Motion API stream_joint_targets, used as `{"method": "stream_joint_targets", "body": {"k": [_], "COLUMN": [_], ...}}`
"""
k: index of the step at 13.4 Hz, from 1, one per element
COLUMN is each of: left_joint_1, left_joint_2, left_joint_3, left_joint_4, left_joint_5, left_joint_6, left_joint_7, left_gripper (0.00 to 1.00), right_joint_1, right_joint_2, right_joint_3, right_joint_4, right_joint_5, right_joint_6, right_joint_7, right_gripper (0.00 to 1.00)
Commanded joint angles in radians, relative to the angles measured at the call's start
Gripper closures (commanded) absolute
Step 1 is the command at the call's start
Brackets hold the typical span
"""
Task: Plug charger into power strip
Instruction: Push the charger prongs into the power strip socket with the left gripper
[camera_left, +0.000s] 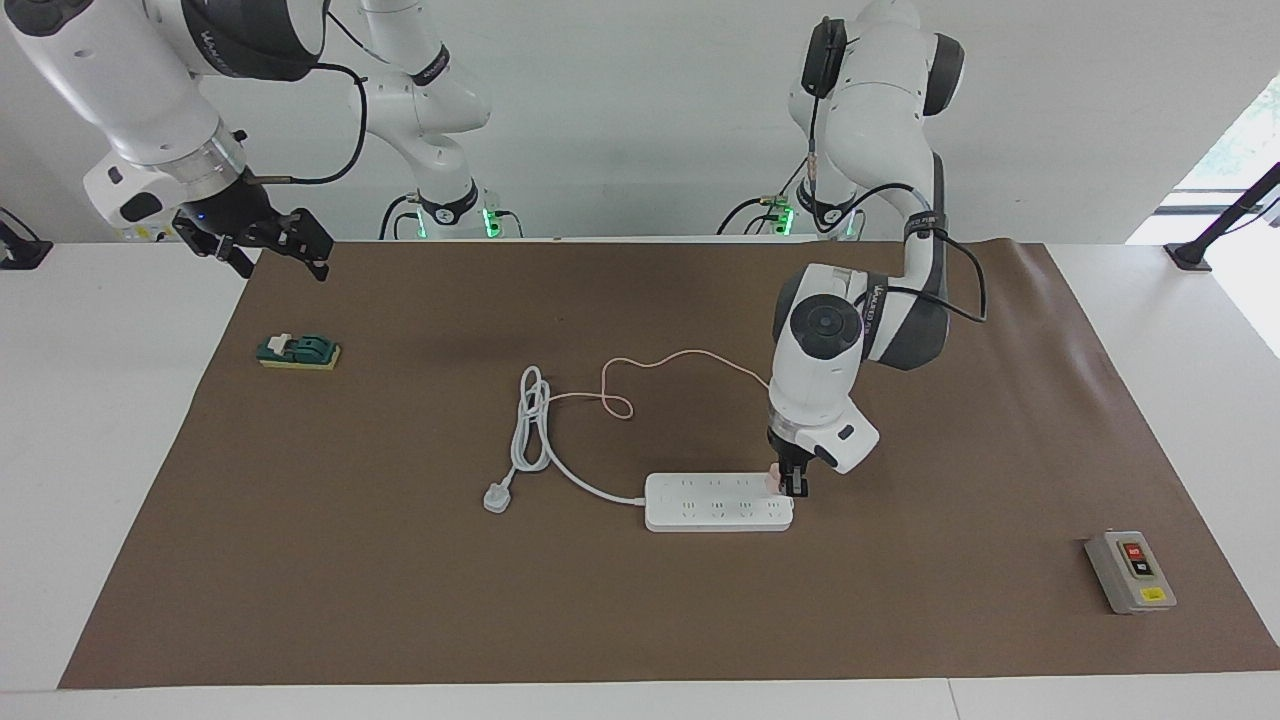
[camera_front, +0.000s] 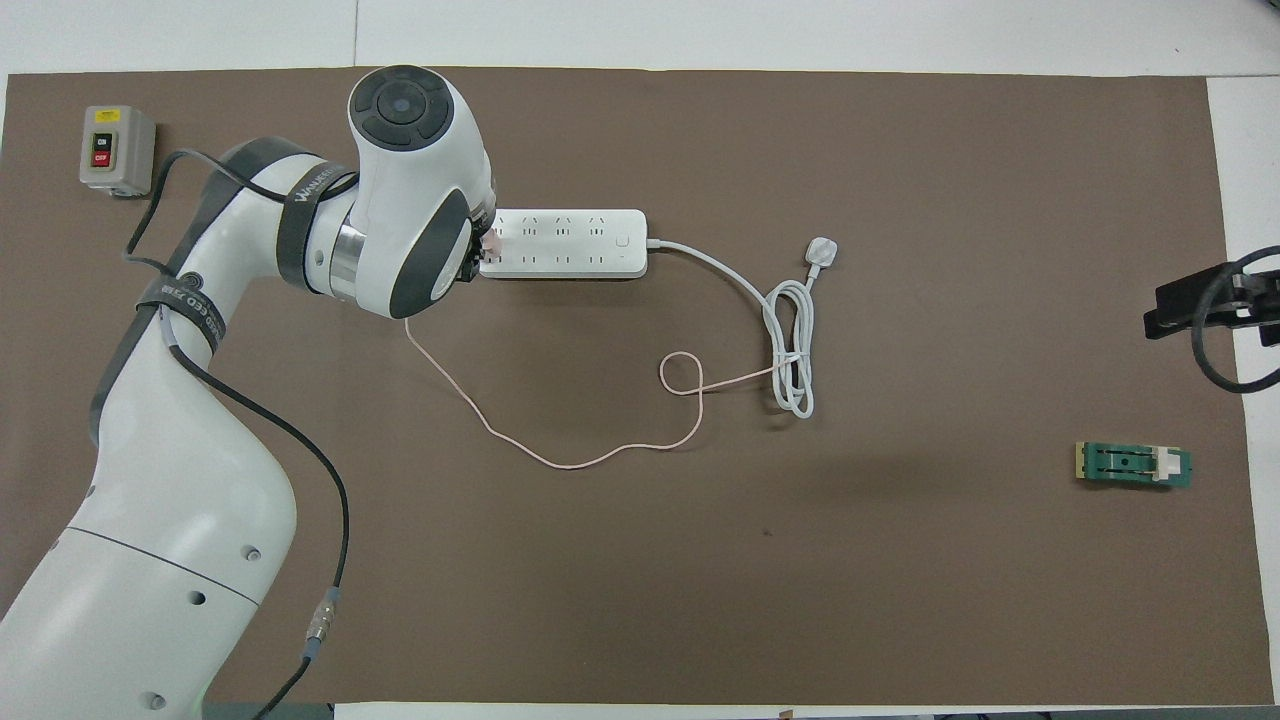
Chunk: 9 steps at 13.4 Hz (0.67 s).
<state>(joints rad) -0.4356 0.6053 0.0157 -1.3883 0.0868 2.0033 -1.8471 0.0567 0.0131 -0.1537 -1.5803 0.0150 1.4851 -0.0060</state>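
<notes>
The white power strip (camera_left: 715, 503) (camera_front: 565, 243) lies flat in the middle of the brown mat. My left gripper (camera_left: 790, 485) points down over the strip's end toward the left arm's end of the table. It is shut on the pale-pink charger (camera_left: 772, 481) (camera_front: 491, 243). The charger rests on the outlet row nearer the robots, and its prongs are hidden. Its thin pink cable (camera_left: 660, 358) (camera_front: 560, 462) loops across the mat nearer the robots. In the overhead view the arm's wrist covers most of the grip. My right gripper (camera_left: 283, 262) (camera_front: 1185, 300) waits open above the mat's edge at the right arm's end.
The strip's thick white cord (camera_left: 530, 430) is coiled beside it and ends in a three-pin plug (camera_left: 497, 497) (camera_front: 821, 250). A grey switch box (camera_left: 1130, 572) (camera_front: 117, 148) sits far from the robots at the left arm's end. A green block (camera_left: 298, 352) (camera_front: 1134, 465) lies below the right gripper.
</notes>
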Motion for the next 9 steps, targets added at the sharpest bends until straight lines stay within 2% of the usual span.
{"method": "stream_joint_targets", "body": {"k": [1, 9], "left_joint_1": [-0.011, -0.023], "left_joint_2": [-0.024, -0.024], "left_joint_3": [0.0, 0.001], "left_joint_4": [-0.051, -0.064], "left_joint_5": [-0.004, -0.004], "left_joint_6": [0.006, 0.0], "left_joint_7": [-0.021, -0.027], "left_gripper": [1.0, 1.0], "right_joint_1": [-0.003, -0.003], "right_joint_2": [-0.009, -0.009], "right_joint_3": [0.002, 0.003], "right_joint_4": [-0.001, 0.0], "right_joint_5": [-0.001, -0.001], "right_joint_6": [-0.017, -0.017], "right_joint_7": [-0.016, -0.016], "right_gripper": [0.0, 0.0]}}
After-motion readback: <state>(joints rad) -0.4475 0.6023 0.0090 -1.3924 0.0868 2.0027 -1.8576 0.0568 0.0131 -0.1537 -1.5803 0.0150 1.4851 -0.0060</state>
